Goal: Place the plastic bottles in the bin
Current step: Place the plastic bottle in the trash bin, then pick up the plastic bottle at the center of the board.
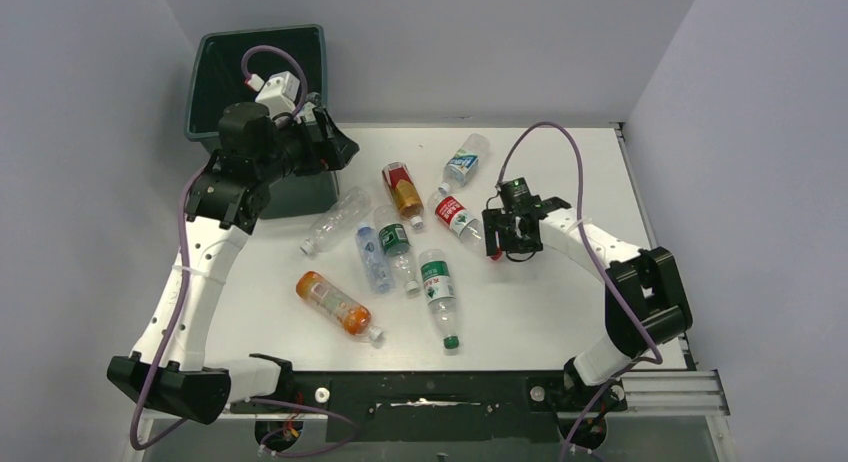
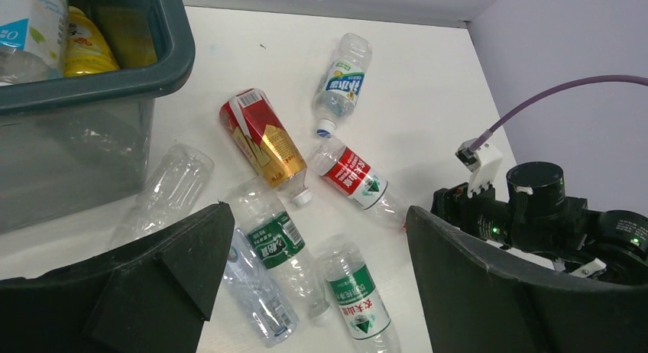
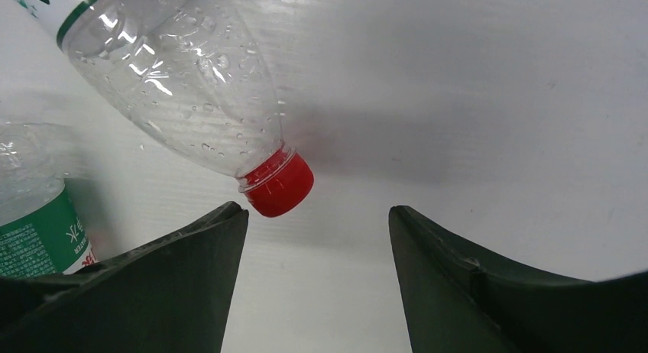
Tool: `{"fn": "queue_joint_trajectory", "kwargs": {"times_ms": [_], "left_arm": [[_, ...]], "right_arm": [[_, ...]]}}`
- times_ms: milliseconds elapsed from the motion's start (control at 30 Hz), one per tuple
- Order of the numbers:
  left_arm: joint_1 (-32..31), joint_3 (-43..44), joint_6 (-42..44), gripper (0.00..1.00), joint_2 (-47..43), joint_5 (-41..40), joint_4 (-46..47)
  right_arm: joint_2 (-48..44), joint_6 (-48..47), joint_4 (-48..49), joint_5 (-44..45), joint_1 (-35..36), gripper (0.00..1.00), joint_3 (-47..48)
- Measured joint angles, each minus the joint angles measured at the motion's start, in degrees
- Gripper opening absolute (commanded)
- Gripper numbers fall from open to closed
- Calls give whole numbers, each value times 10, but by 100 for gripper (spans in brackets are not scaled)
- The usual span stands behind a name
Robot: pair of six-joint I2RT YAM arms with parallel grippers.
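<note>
Several plastic bottles lie on the white table: a red-label one [image 1: 457, 219], two green-label ones [image 1: 395, 242] [image 1: 438, 287], a red-gold one [image 1: 402, 189], a blue-label one [image 1: 463, 162], a clear one [image 1: 338, 219] and an orange one [image 1: 335, 302]. The dark green bin [image 1: 215, 72] stands at the far left. In the left wrist view the bin [image 2: 115, 82] holds a yellow bottle [image 2: 85, 43]. My left gripper [image 1: 340, 147] is open and empty, raised beside the bin [image 2: 317, 208]. My right gripper [image 1: 505, 244] is open, low over the table, just short of the red-label bottle's red cap [image 3: 281, 186].
A pale-blue clear bottle [image 1: 372, 257] lies against the green-label one. Grey walls close in the table on the left, back and right. A green-label bottle [image 3: 34, 231] lies left of my right gripper's left finger [image 3: 191, 276].
</note>
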Motion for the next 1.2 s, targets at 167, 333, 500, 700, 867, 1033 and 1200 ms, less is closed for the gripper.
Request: {"fn": "queue_joint_trajectory", "kwargs": {"times_ms": [167, 333, 500, 700, 867, 1033, 1200], "left_arm": [[-2, -12, 0, 84, -4, 0, -1], [-6, -19, 1, 84, -4, -3, -4], [-8, -20, 1, 84, -4, -4, -4], [-11, -21, 1, 84, -4, -5, -5], [-13, -22, 1, 84, -4, -5, -7], [-16, -22, 1, 84, -5, -5, -7], [-27, -37, -2, 84, -11, -3, -7]], "right_arm": [[17, -40, 9, -4, 0, 66, 14], [29, -75, 16, -20, 0, 65, 24], [44, -102, 17, -38, 1, 59, 31], [81, -118, 21, -49, 2, 52, 38], [89, -123, 30, -55, 5, 39, 38], [89, -122, 38, -60, 9, 29, 37], [69, -108, 50, -62, 16, 27, 14]]}}
